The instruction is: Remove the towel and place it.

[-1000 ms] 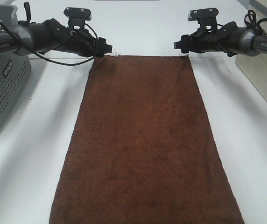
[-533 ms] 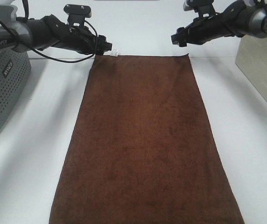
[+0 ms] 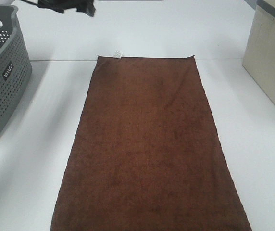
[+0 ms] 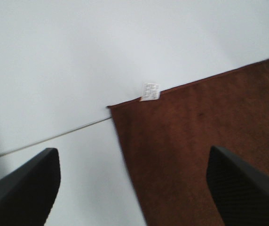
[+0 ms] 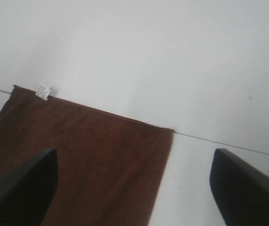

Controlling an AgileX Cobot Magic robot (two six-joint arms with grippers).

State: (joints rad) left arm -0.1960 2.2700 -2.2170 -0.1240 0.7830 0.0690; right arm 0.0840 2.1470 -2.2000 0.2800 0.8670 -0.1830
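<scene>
One dark brown towel [image 3: 147, 144] lies flat along the white table [image 3: 253, 144], its white tag [image 3: 118, 53] at the far edge. A grey perforated basket [image 3: 5, 82] stands left, a beige box [image 3: 271, 57] right. Both the left gripper [image 4: 134, 188] and right gripper [image 5: 134, 188] hang above, jaws spread, empty.

Dark brown plush towel [image 3: 149, 144] lies flat, spread full-length on white table, rectangular, no folds. Small white tag [image 3: 118, 53] on far short edge near the left corner. Near end runs out of view.
</scene>
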